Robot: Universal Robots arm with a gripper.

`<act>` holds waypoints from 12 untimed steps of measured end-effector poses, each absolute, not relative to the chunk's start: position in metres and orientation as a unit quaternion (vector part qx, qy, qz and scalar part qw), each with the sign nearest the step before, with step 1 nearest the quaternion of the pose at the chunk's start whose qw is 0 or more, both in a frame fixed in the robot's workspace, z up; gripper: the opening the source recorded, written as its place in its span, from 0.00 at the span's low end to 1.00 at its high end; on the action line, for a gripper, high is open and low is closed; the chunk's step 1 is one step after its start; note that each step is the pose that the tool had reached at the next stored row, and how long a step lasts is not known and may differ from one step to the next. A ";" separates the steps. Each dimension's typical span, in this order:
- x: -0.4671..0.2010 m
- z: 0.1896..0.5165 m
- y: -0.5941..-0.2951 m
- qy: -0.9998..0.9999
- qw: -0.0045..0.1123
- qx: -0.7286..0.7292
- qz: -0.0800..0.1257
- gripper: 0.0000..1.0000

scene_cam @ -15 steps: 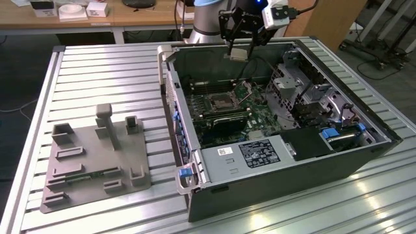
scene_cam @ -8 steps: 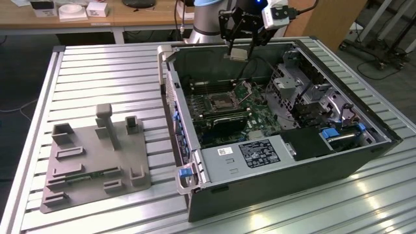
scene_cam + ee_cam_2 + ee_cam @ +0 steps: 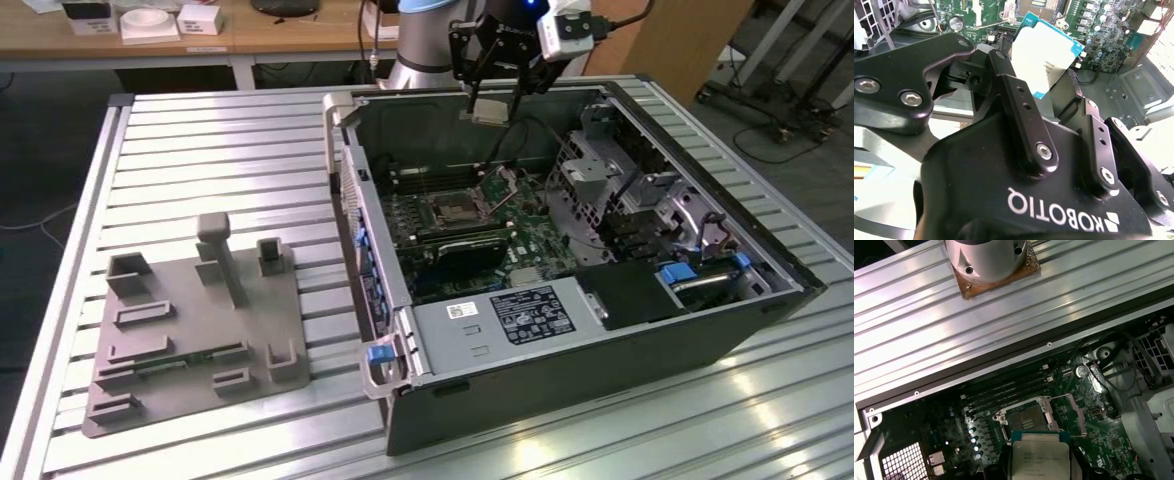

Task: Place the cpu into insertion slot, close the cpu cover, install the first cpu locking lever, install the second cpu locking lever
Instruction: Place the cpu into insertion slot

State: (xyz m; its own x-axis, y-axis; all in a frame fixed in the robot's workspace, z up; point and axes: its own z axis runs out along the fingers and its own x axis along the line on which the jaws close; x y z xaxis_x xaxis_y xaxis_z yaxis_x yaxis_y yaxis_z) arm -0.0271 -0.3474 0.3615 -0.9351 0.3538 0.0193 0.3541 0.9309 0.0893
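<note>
High over computer case, pincer grips silvery, teal-edged square cpu.

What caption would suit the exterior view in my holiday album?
A robot's gripper holds a small silvery chip above an open computer case, its socket uncovered on the green board.

The cpu has a pale silvery top with a blue-green edge. The gripper is black, with white letters. The circuit board is green; the computer case is dark grey with blue tabs. The table is silvery, with long ribbed stripes.
</note>
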 end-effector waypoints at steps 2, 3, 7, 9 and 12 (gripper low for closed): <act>-0.027 0.362 -0.347 -0.982 0.001 -0.181 -0.046 0.54; -0.027 0.362 -0.347 -0.982 0.001 -0.181 -0.046 0.54; -0.027 0.362 -0.347 -0.982 0.001 -0.183 -0.046 0.54; -0.027 0.362 -0.347 -0.982 0.001 -0.184 -0.046 0.54; -0.027 0.362 -0.347 -0.982 0.001 -0.185 -0.046 0.54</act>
State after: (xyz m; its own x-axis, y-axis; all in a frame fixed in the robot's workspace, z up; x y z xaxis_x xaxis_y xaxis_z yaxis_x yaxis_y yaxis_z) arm -0.0271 -0.3474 0.3616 -0.9314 0.3635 0.0193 0.3638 0.9272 0.0893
